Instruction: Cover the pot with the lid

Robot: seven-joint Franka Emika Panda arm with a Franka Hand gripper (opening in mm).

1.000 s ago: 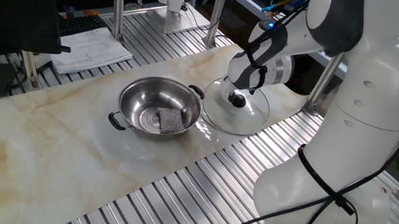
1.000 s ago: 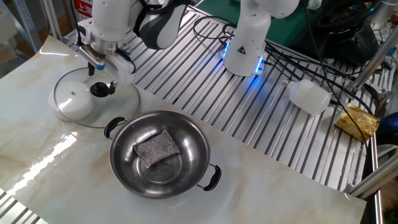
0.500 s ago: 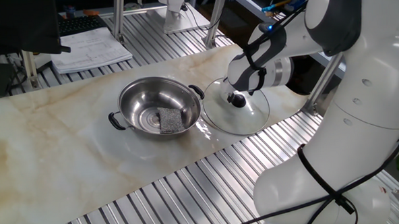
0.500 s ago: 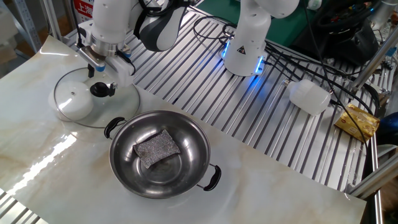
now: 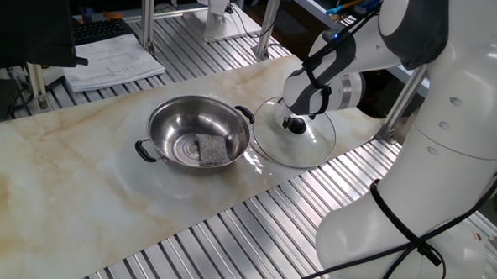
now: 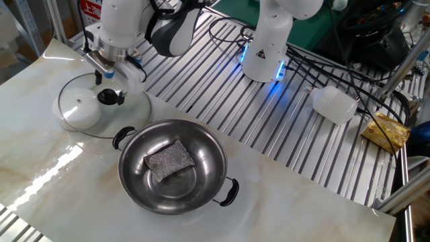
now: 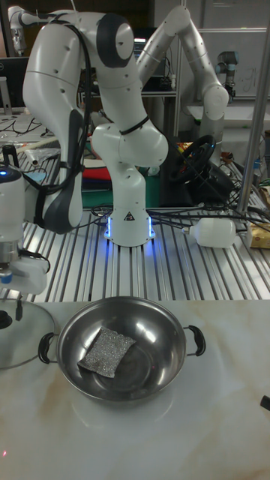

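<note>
The shiny steel pot [image 5: 181, 126] stands open-topped on the marble-look board, also seen in the other fixed view [image 6: 201, 158] and the tall view [image 7: 154, 337]. The glass lid [image 5: 316, 141] lies flat beside the pot, rim almost touching it. In the other fixed view the lid [image 6: 70, 101] sits at the far left; the tall view cuts off most of the lid [image 7: 22, 349]. My gripper [image 6: 111, 89] hangs low over the lid's black knob [image 6: 107, 97], one finger on each side, with a gap showing. From the first side, the gripper [image 5: 296, 118] sits right on top of the knob.
A grey scouring pad [image 6: 168, 158] lies inside the pot. A small white dome [image 6: 79, 111] shows through the lid glass. On the slatted table behind are the arm's base [image 6: 265, 50], a white bottle [image 6: 334, 104], a yellow packet [image 6: 386, 131] and papers [image 5: 115, 61].
</note>
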